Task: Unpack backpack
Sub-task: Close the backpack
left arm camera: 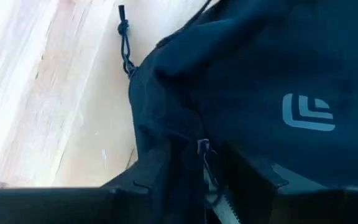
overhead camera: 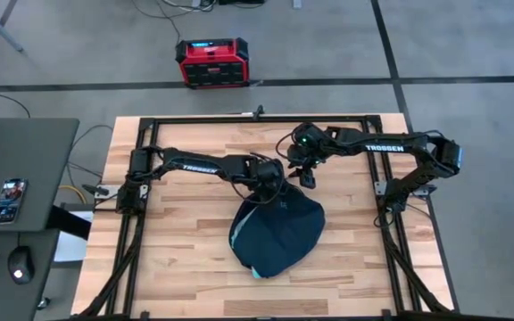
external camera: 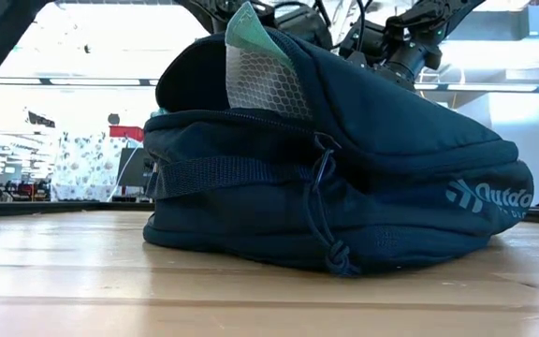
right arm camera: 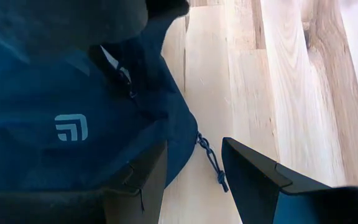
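Observation:
The dark navy backpack (overhead camera: 277, 234) lies on its back on the wooden table, right of centre. Its upper flap (external camera: 241, 56) is raised, so a white mesh pocket (external camera: 265, 80) and a green edge (external camera: 251, 28) show in the opening. My left gripper (overhead camera: 268, 185) is at the pack's far edge, shut on its fabric. My right gripper (overhead camera: 308, 176) hovers open at the far right edge. Its fingers stand either side of a knotted zipper cord (right arm camera: 210, 158) that lies on the wood. My left gripper has the backpack's fabric at the zipper edge (left arm camera: 197, 155) between its two fingers. The zipper pull and a strip of teeth show in the gap. The fingers slant down from the table's left side. The held flap stands raised while the pack's body rests on the table.
Bare wood lies to the left of the pack and along the near edge (overhead camera: 168, 267). A black frame (overhead camera: 239, 119) runs round the table. A red-black box (overhead camera: 211, 61) stands on the floor beyond the far edge. A grey desk (overhead camera: 25, 169) with a phone stands to the left.

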You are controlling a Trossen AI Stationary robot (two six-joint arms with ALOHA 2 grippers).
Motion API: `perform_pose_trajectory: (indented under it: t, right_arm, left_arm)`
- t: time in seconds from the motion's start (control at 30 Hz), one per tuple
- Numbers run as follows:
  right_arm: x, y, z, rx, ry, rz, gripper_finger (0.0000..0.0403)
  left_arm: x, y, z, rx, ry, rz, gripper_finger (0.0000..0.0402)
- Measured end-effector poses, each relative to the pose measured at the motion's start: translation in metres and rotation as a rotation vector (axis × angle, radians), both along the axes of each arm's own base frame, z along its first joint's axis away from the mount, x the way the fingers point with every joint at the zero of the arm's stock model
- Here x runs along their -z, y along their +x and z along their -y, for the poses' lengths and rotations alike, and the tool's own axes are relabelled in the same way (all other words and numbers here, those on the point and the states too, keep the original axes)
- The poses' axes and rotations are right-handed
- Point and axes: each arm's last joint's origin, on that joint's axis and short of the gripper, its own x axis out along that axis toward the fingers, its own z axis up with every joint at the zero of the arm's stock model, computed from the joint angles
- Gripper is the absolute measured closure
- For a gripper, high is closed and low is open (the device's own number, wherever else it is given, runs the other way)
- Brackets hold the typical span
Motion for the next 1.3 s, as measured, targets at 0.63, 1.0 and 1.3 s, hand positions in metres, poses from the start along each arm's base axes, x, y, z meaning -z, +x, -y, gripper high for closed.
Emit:
perform_pose_trajectory:
  t: [0.63,1.0,1.3]
  right_arm:
    - [0.021,0.020,0.002,-0.012,0.083,0.033,0.0217]
    - [0.064,0.031,0.005,-0.019,0.145,-0.082,0.0154]
    - [0.063,0.028,0.005,-0.077,0.167,-0.076,0.0386]
  left_arm:
    - [-0.036,-0.009,0.000,0.018,0.048,0.090,0.0401]
    - [-0.038,-0.010,0.000,0.019,0.048,0.095,0.0401]
    - [-0.038,-0.013,0.002,0.022,0.043,0.055,0.0401]
